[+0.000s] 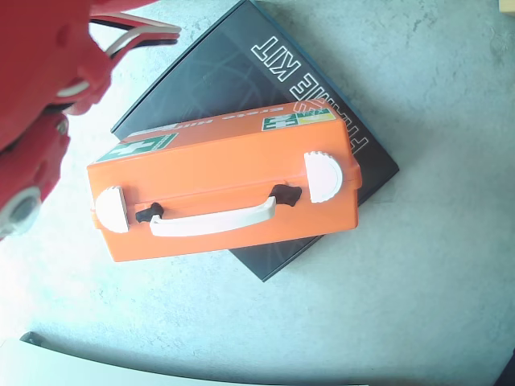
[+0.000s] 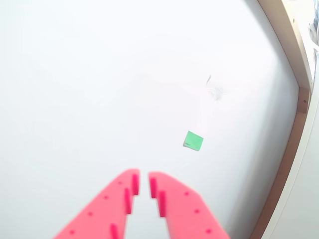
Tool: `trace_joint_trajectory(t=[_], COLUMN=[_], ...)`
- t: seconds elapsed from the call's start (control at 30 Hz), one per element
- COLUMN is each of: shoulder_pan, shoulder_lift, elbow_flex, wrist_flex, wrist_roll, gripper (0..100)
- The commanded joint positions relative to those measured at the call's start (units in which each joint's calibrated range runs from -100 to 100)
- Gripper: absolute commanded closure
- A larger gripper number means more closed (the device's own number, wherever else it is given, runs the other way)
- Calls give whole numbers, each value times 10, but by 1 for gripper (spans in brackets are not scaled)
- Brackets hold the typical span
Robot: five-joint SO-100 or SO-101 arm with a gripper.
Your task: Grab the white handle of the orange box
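Observation:
The orange box (image 1: 241, 165) lies on its side in the middle of the overhead view, resting on a flat black box. Its white handle (image 1: 213, 219) is a long, slightly curved bar with black hinge mounts, lying flat along the box's near face between two white half-round latches (image 1: 324, 177). My red arm (image 1: 40, 80) is at the upper left edge of the overhead view, apart from the box. In the wrist view my pink gripper (image 2: 143, 175) has its fingers nearly together with nothing between them. It faces a bare white surface. The box is out of the wrist view.
The flat black box with white lettering (image 1: 241, 64) lies under the orange box on a grey table. The wrist view shows a small green square (image 2: 193, 141) on the white surface and a wooden edge (image 2: 294, 124) at the right.

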Motion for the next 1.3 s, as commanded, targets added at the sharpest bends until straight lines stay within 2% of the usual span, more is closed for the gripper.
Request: trace_joint_trajectory(t=[0.0, 0.37, 0.43, 0.63, 0.8, 0.9, 1.07, 1.27], shoulder_pan=[15, 14, 15, 36, 57, 94, 134, 166], shoulder_lift=[-2, -2, -2, 7, 14, 62, 184, 325], elbow_flex=[34, 33, 33, -13, -55, -146, -391, -683], wrist_flex=[4, 4, 4, 4, 4, 4, 5, 12], wrist_roll=[2, 2, 3, 3, 3, 7, 78, 120], gripper=[98, 97, 93, 72, 69, 69, 69, 69])
